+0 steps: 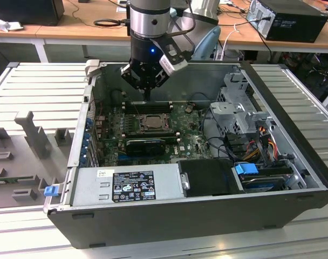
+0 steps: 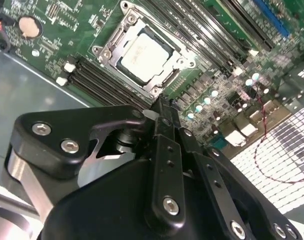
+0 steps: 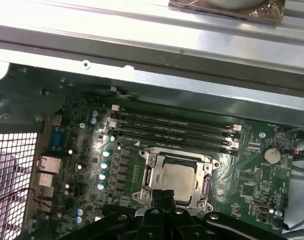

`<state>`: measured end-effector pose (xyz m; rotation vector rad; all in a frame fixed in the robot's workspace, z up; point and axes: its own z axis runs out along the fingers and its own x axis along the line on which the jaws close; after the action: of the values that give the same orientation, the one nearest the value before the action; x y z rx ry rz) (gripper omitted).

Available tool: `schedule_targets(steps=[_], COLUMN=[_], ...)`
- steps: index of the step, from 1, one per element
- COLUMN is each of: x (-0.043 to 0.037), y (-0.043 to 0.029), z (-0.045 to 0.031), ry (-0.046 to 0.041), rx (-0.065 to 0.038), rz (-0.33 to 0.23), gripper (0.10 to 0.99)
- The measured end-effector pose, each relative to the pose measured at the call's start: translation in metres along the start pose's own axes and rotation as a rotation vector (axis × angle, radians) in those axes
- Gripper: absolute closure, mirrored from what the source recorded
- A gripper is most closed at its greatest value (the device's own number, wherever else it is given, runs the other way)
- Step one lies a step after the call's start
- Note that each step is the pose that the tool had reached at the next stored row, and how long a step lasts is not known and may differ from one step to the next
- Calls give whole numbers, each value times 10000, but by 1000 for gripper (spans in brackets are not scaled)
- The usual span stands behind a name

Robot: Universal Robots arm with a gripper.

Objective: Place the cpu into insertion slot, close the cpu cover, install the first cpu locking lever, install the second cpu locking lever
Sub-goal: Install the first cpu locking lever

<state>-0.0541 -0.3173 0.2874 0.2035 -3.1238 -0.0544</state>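
The cpu (image 2: 143, 51) lies flat in the insertion slot (image 1: 152, 123) on the green motherboard, its beige-grey face showing in both wrist views (image 3: 178, 178). The silvery cpu cover (image 2: 108, 52) lies down around the chip as a frame (image 3: 150, 172). My gripper (image 1: 147, 97) hangs well above the board, in the area of the socket and the rear memory slots. Its black fingers (image 2: 164, 117) are pressed together with nothing between them. In the first wrist view the gripper (image 3: 164, 194) overlaps the near edge of the socket frame. Whether the locking levers are latched cannot be told.
Long black memory slots (image 3: 172, 131) run beside the socket, and a coin battery (image 3: 270, 154) sits nearby. The open case holds a power supply (image 1: 129, 185), a drive cage (image 1: 237, 113) and cables (image 1: 255, 143). The case's rear wall (image 3: 157, 80) stands close behind the board.
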Motion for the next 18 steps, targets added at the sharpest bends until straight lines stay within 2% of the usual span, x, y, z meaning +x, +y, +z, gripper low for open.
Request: schedule_targets(steps=[2, 6, 8, 13, 18], x=[0, 8, 36, 172, 227], y=[0, 0, 4, 21, 31], z=[11, 21, 26, 44, 85], ry=[-7, -16, -23, -31, -37], rx=[-1, -12, -16, -15, -16], rz=[200, 217, 213, 214, 409], gripper=[980, 980, 980, 980, 980])
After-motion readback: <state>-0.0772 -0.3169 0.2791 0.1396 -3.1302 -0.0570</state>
